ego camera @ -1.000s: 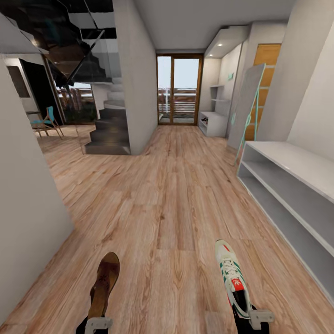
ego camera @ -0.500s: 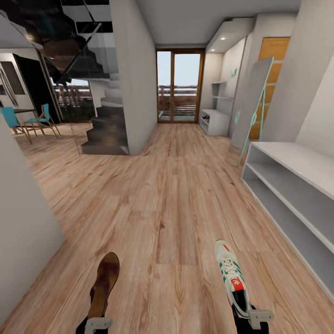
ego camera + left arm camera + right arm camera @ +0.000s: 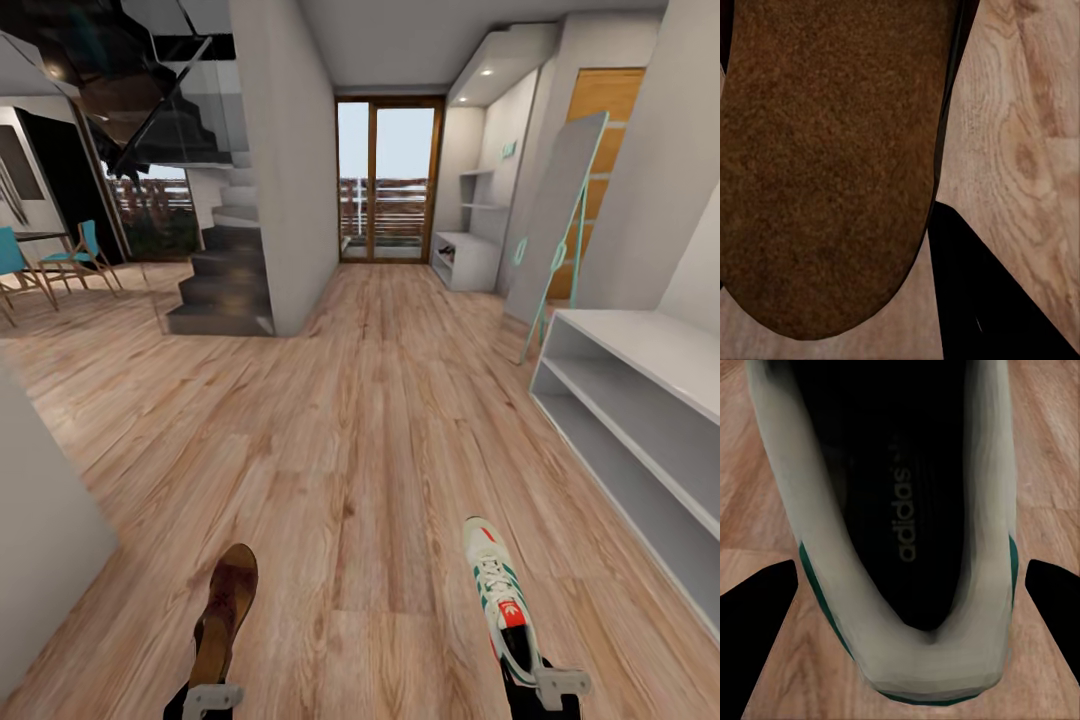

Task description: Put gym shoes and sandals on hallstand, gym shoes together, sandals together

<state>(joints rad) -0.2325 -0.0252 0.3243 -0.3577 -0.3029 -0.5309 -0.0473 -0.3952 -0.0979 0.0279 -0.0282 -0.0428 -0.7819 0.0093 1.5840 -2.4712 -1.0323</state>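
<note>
- Carrying one gym shoe (image 3: 500,600) in our right end effector (image 3: 558,688), heel gripped, toe pointing ahead, so it rides clear above the corridor floor (image 3: 370,430).
- Our left end effector (image 3: 212,697) likewise clamps the heel end of a brown sandal (image 3: 225,610), held level for transport.
- We judge both are bound for the hallstand (image 3: 470,255), the pale unit with wall shelves at the corridor's far end beside the glass door (image 3: 388,180).
- Nearer, at right, stands a low grey shelf unit (image 3: 640,420); a staircase (image 3: 225,280) rises at left.
</note>
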